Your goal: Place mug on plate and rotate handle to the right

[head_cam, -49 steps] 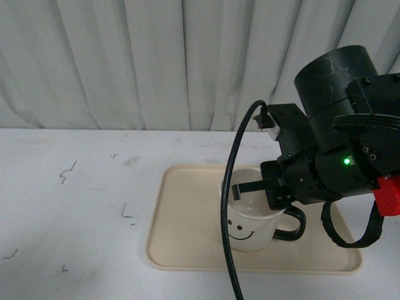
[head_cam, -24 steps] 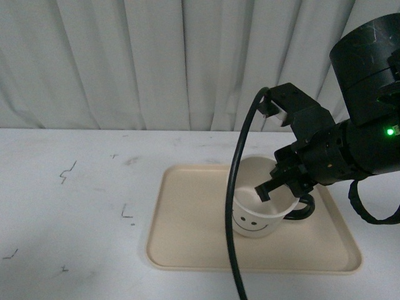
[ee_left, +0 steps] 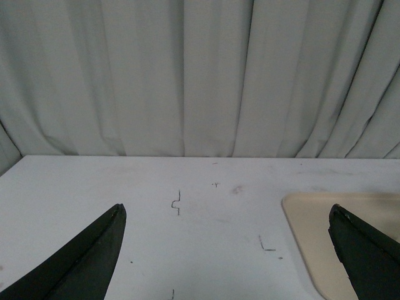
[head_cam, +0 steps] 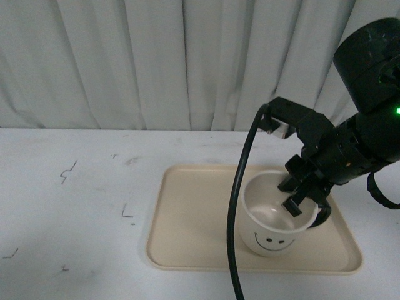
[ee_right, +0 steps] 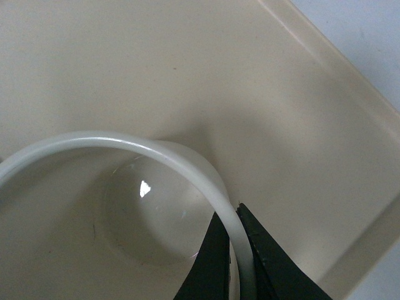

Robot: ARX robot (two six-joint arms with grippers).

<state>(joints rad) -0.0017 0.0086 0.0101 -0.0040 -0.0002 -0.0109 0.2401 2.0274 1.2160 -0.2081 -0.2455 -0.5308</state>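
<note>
The cream-white mug (head_cam: 270,226) with a black smiley face sits tilted toward me on the right half of the beige plate (head_cam: 187,219). Its dark handle (head_cam: 321,218) points right and is mostly hidden behind my right gripper (head_cam: 299,199). That gripper is shut on the mug's right rim, one finger inside and one outside. In the right wrist view the rim (ee_right: 156,150) runs between the pinched fingers (ee_right: 215,262) over the plate (ee_right: 262,112). My left gripper (ee_left: 228,215) is open and empty above the bare table, left of the plate's corner (ee_left: 312,219).
A white table (head_cam: 75,206) with small pen marks lies left of the plate. A grey curtain (head_cam: 156,62) hangs along the back. A black cable (head_cam: 236,206) from my right arm crosses in front of the plate and the mug.
My right gripper has barely shifted with the mug in it. The mug has tilted so that its opening faces up and toward me.
</note>
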